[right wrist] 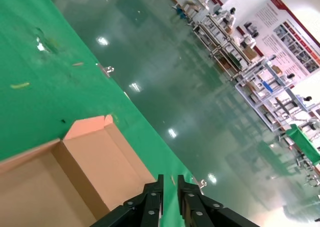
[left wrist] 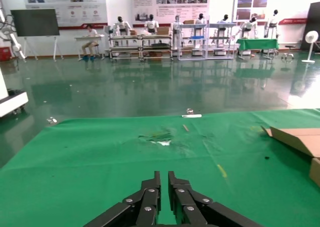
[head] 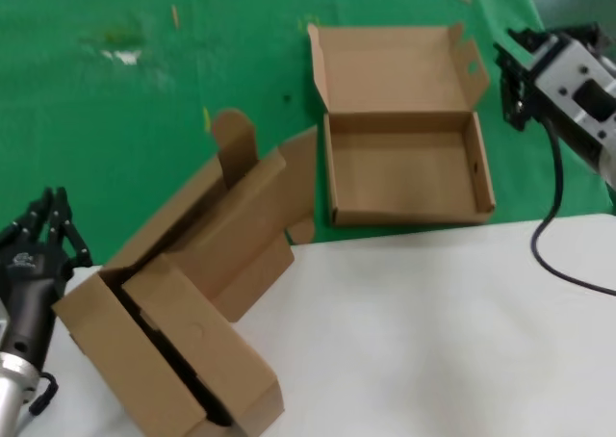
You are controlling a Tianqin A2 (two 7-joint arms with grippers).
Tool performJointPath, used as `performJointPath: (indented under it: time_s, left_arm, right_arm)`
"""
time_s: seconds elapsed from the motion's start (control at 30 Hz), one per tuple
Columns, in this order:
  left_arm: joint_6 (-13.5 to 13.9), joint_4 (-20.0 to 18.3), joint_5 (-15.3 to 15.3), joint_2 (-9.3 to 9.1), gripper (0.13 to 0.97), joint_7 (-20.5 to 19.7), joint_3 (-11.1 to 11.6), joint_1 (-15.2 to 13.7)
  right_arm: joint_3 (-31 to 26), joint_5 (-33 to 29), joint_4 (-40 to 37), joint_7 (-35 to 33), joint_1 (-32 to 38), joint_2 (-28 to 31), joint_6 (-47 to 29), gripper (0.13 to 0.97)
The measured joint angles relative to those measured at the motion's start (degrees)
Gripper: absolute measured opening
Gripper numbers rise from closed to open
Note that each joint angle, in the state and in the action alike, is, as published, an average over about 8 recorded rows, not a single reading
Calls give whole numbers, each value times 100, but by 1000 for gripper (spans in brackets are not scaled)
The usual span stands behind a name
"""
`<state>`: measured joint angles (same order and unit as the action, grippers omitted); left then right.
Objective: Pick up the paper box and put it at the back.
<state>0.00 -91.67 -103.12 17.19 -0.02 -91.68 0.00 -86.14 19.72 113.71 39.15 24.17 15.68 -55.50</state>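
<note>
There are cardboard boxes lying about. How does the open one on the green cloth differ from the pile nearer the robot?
The paper box is a single tray lying flat, lid folded back; the nested boxes are several, pushed into one another and tilted. The paper box sits wholly on the green sheet; the nested boxes straddle the sheet and the white tabletop. Both are plain brown cardboard, untouched by either gripper.

Surface in two parts: white tabletop [head: 414, 331] nearest the robot, green fabric sheet [head: 125, 119] beyond it.

Paper box [head: 404, 167] lies flat on the green sheet, lid open, just beside the right gripper [head: 507, 89] on its inner side; front edge at the sheet/tabletop border.

Nested cardboard boxes [head: 192, 293] straddle the border, tilted, just right of the left gripper [head: 43, 227].

Small stains and yellow marks [head: 120, 47] on the sheet, well beyond the left gripper.
</note>
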Motion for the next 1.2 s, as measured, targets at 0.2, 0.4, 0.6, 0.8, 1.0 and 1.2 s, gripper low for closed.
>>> performJointPath:
  time_s: [0.2, 0.4, 0.6, 0.8, 1.0, 1.2]
  left_arm:
    - [0, 0, 0, 0, 212, 0, 0, 0]
    - [0, 0, 0, 0, 290, 0, 0, 0]
    - [0, 0, -1, 0, 358, 0, 0, 0]
    - [0, 0, -1, 0, 460, 0, 0, 0]
    - [0, 0, -1, 0, 586, 0, 0, 0]
    - [0, 0, -1, 0, 735, 0, 0, 0]
  right_arm:
    - [-91, 532, -180, -261, -128, 22, 334, 214]
    - [-132, 1193, -352, -572, -321, 33, 775, 307]
    - [-173, 1882, -531, -895, -525, 45, 1236, 417]
    - [-213, 2564, -707, -1214, -725, 56, 1691, 512]
    - [-254, 3265, -889, -1542, -929, 67, 2159, 618]
    - [-295, 3956, -1068, -1865, -1133, 79, 2621, 741]
